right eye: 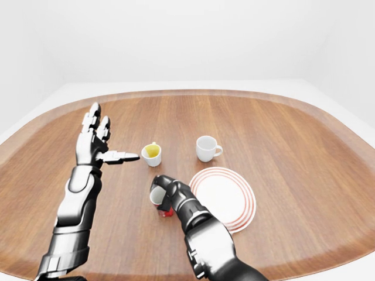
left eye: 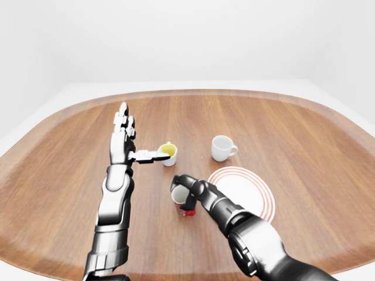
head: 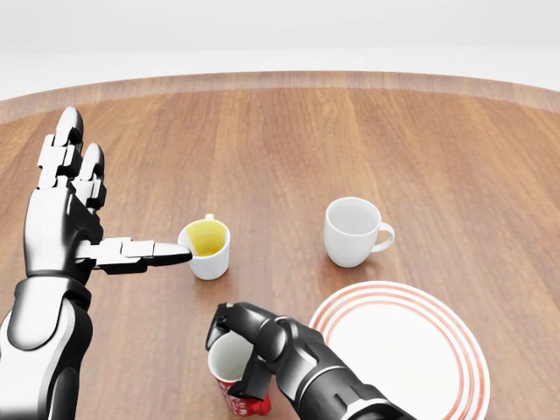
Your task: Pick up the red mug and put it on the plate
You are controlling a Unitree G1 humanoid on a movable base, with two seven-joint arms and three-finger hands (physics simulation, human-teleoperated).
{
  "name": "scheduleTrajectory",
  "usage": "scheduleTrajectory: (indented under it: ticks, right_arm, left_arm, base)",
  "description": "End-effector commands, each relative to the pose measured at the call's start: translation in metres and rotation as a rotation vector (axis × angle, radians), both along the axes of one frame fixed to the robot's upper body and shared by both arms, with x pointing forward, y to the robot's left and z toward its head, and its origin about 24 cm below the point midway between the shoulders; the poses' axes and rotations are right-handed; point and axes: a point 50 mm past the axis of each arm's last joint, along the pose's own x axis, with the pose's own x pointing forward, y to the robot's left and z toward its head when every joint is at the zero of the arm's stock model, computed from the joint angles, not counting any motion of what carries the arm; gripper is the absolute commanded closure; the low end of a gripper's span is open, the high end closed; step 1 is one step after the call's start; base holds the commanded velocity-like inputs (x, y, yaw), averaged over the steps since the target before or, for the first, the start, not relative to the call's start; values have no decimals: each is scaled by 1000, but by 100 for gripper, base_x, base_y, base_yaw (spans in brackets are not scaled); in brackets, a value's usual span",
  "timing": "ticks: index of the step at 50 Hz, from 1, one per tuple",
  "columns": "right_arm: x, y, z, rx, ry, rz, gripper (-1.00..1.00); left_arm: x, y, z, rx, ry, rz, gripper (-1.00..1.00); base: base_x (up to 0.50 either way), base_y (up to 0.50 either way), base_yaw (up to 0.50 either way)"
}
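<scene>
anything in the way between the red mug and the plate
Nothing visible. The red mug, gripped by the right robot hand, sits just left of the plate with bare table between. The yellow cup and white cup stand farther up.

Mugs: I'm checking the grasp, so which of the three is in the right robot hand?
The red mug, left of the plate; the right robot hand wraps it.

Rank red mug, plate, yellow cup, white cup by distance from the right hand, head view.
1. Red mug: in the right hand, bottom of view.
2. Plate: just right.
3. Yellow cup: above, left.
4. White cup: above, right.
</scene>
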Motion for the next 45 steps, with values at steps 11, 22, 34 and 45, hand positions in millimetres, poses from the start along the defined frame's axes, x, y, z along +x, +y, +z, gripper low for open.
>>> scheduleTrajectory:
  ticks: [11,22,34,45]
  right_arm:
    - [18,-10,17,-11,-84,-60,100]
    - [32,-17,34,6,-130,-82,100]
    - [49,-26,56,38,-188,-114,100]
    - [57,-30,69,60,-221,-128,100]
  left_arm:
    - [0,-1,-1,1,2,-2,-100]
    - [0,0,-1,2,4,-2,-100]
    - [-1,-1,1,2,-4,-2,-100]
    - [-2,-1,9,5,-38,-3,-100]
  base:
    - [0,0,0]
    - [0,0,0]
    - [0,0,0]
    - [0,0,0]
